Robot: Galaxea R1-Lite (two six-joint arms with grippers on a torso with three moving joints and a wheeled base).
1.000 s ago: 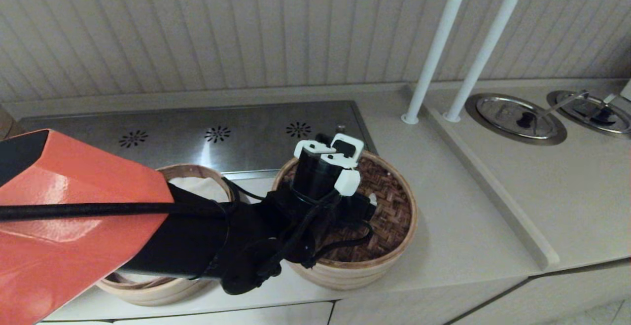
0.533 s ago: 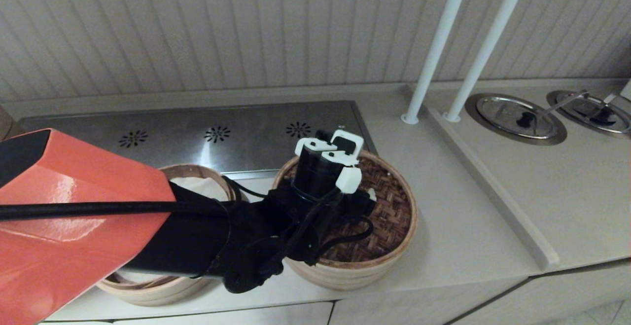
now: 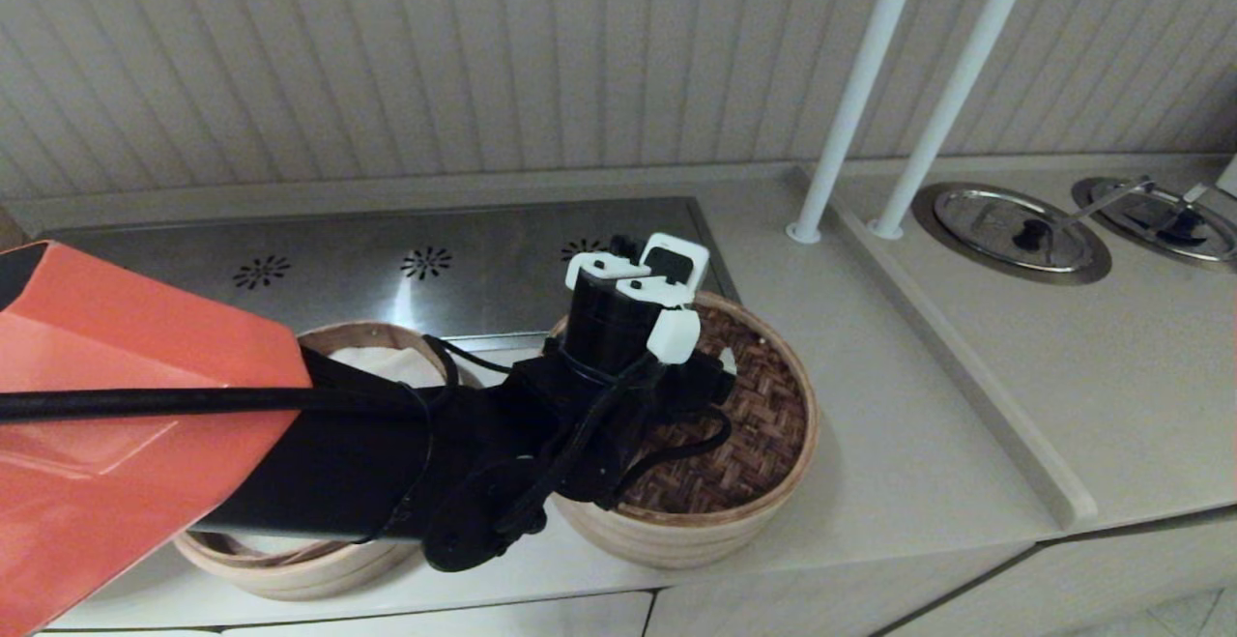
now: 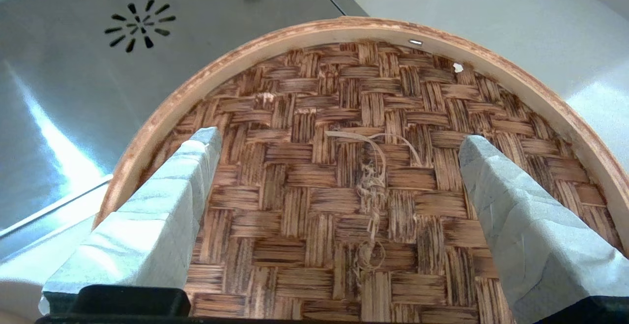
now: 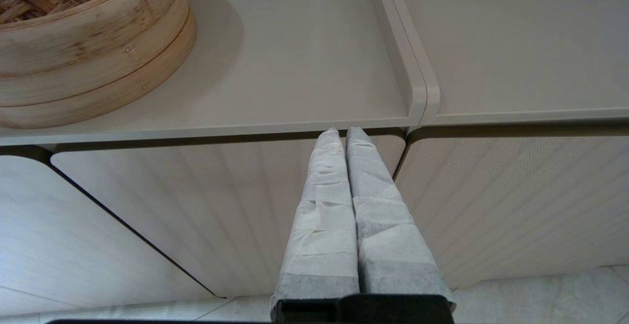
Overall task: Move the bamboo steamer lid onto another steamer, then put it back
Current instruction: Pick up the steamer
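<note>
Left gripper [image 4: 339, 176] hangs over the bamboo steamer lid [image 4: 344, 206], fingers [image 4: 162, 206] spread wide and holding nothing, woven top showing between and beneath them. The small woven loop [image 4: 371, 186] lies between the two fingers, nearer the far one, frayed and flat against the weave. The lid sits on a pale-walled steamer [image 5: 93, 68] on the counter [image 3: 899, 444]; whether this is the slatted one or the lid's own cannot be told, since the lid covers its floor. A second steamer [image 3: 387, 352] with a whitish inside stands just beside it, largely hidden under the arm. Right gripper [image 5: 344, 137] is parked low in front of the cabinet fronts [image 5: 172, 206], below the counter edge, fingers pressed together, empty. Risks, as judged: the loop is thin and ragged, so a closing pinch could slide over it and grab nothing, or catch only loose strands that tear on the lift. If the fingertips come down too hard they may press into the weave rather than under the loop. A grip off the lid's middle would likely let it tilt, catch its rim on the steamer wall, and drag that steamer along the counter toward the neighbour. The arm also hides the neighbouring steamer from the head view, so clearance there is hard to judge.
</note>
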